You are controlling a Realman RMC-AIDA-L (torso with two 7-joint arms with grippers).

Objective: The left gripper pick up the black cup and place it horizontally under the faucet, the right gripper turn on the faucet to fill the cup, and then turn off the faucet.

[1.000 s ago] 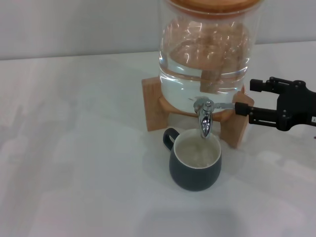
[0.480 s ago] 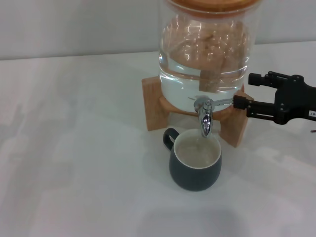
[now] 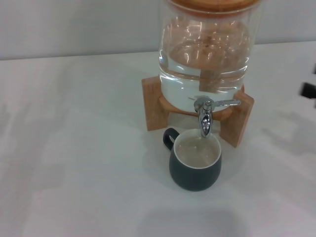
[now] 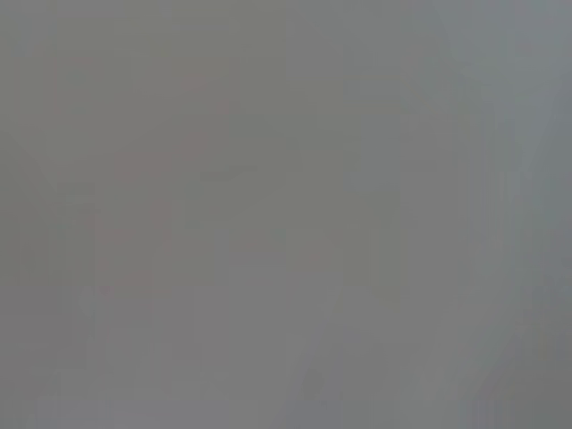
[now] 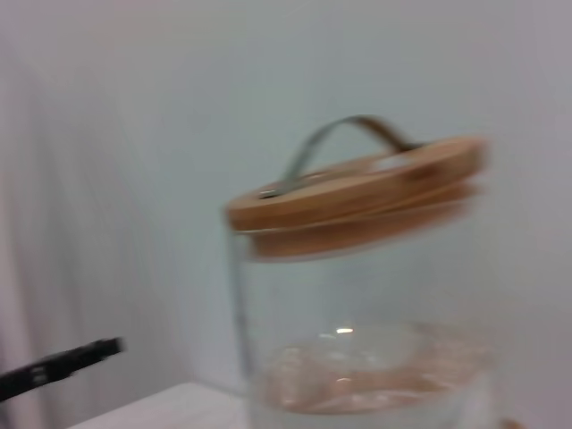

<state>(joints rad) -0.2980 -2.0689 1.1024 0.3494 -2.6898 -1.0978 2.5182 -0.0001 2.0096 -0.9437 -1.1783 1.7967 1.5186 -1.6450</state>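
Note:
The black cup [image 3: 195, 170] stands upright on the white table, its cream inside holding water and its handle pointing to the back left. The chrome faucet [image 3: 204, 117] hangs right over the cup's mouth, its thin lever [image 3: 226, 103] sticking out to the right. I see no stream falling from it. Only a black sliver of my right gripper [image 3: 309, 90] shows at the right edge of the head view, well clear of the lever. One of its fingertips [image 5: 67, 365] shows in the right wrist view. My left gripper is out of view; its wrist view shows only flat grey.
The clear glass dispenser [image 3: 207, 49] holds water and rests on a wooden X-shaped stand [image 3: 153, 104] behind the cup. The right wrist view shows the dispenser's wooden lid [image 5: 357, 192] with a leather handle. The white table [image 3: 74, 148] spreads to the left and front.
My right gripper has drawn back to the right, away from the faucet lever, and has almost left the head view. The cup and the faucet have not moved.

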